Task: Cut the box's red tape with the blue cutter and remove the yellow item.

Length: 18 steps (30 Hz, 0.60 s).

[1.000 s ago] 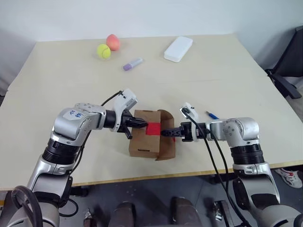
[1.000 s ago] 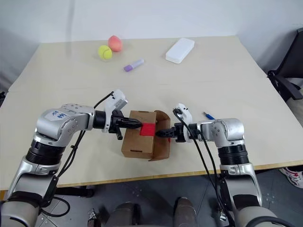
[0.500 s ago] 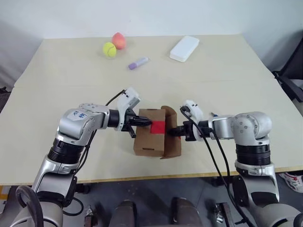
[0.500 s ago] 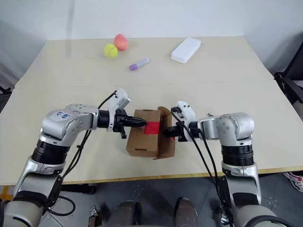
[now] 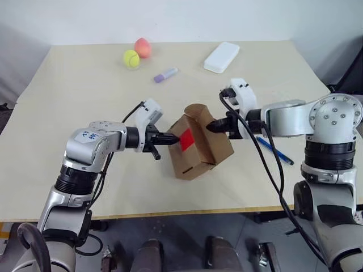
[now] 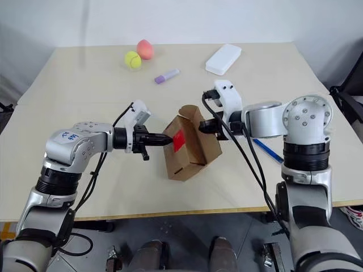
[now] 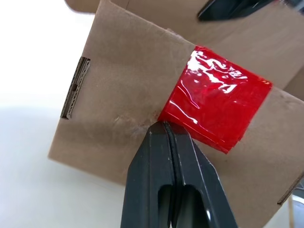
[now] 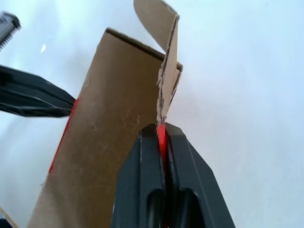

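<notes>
My right gripper (image 6: 202, 127) is clamped on the box (image 6: 190, 148) flap, tilting it above the bench (image 6: 85, 85). My left gripper (image 6: 168, 138), closed, presses beside the red tape (image 7: 214, 105). Opening underway; the blue cutter (image 5: 274, 151) lies behind my right gripper. Next: expose the yellow item.

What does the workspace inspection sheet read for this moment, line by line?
Surface: pale table, bare in front.
Job's things: box tilted, one flap up; red tape on its side; blue cutter lying on the table.
Clutter: tennis ball, peach-coloured ball, lilac marker, white case at the far edge.
Grippers: left pincer shut, tips at the tape; right pincer shut on the flap.
Cables: black cable hanging off the right arm.
Surroundings: dark chair.
</notes>
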### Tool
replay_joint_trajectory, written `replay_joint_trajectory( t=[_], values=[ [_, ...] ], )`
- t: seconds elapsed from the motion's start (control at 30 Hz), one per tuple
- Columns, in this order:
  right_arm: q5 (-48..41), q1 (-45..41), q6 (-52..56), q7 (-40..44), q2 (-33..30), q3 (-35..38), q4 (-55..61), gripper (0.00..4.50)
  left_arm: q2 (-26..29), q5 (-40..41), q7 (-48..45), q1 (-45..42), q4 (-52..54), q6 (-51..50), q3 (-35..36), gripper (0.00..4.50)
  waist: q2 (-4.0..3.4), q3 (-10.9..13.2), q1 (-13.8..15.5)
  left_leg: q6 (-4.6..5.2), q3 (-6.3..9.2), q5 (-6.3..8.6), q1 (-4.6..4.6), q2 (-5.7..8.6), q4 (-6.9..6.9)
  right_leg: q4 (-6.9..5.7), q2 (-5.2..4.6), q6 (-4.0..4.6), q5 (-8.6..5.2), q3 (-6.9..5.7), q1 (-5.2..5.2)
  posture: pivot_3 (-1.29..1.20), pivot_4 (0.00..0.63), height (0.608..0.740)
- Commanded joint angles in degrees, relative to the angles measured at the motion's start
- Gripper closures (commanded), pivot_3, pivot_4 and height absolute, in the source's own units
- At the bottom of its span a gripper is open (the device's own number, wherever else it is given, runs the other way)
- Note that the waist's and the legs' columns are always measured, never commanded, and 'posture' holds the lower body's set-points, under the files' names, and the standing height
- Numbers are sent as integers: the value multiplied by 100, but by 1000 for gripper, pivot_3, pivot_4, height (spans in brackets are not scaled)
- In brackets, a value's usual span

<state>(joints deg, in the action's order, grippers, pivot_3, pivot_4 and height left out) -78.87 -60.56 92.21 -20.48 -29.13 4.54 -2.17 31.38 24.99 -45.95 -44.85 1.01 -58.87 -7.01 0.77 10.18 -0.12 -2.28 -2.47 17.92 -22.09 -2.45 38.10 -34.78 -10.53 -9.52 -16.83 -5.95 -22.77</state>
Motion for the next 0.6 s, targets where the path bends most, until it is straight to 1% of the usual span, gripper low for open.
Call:
replay_joint_trajectory(
  t=[0.03,0.1,0.17,0.27,0.3,0.37,0.5,0.6],
  values=[
    [-990,-292,17,-987,128,-49,-71,4452,-16,-46,76,4,-23,66,38,4500,0,0,-7,0,0,0,-1,0,0,2,0,0,0,0,-1,0,150,740],
    [-1632,-368,-309,-1720,108,-315,-132,4452,75,-36,43,58,17,62,87,4500,0,0,-11,1,0,0,-3,-1,-1,2,0,0,0,-1,-3,0,150,740],
    [-2224,-441,-635,-2391,-74,-709,-125,4452,181,-32,-9,113,55,70,121,4500,0,0,-19,1,0,1,-3,-2,-1,1,0,0,0,-1,-4,0,150,740],
    [-3036,-631,-1149,-3195,-378,-1335,-90,4452,383,-39,-119,146,55,78,115,4500,0,4,-25,1,0,1,-8,-3,-1,2,1,0,0,-2,-9,0,150,740],
    [-3247,-723,-1355,-3426,-361,-1487,-56,4452,507,-56,-188,181,53,105,112,4500,0,6,-28,1,0,1,-10,-4,-1,2,1,0,0,-2,-12,0,150,740],
    [-3399,-831,-1580,-3658,-333,-1687,27,4452,657,-52,-277,216,46,132,108,4500,-1,6,-66,2,-5,1,-23,-5,-1,-1,1,0,0,-1,-33,0,150,740],
    [-3412,-804,-1713,-3804,-469,-1971,220,4452,931,50,-472,199,111,40,159,4500,0,7,-89,2,-8,1,-49,-8,-4,-22,1,0,0,-1,-73,0,150,740],
    [-3412,-724,-1855,-3869,-480,-2054,303,4452,1079,293,-609,69,120,-156,443,4500,0,7,-111,5,-7,3,-66,-8,-3,-20,0,-1,0,-2,-87,0,150,740]
  ],
)
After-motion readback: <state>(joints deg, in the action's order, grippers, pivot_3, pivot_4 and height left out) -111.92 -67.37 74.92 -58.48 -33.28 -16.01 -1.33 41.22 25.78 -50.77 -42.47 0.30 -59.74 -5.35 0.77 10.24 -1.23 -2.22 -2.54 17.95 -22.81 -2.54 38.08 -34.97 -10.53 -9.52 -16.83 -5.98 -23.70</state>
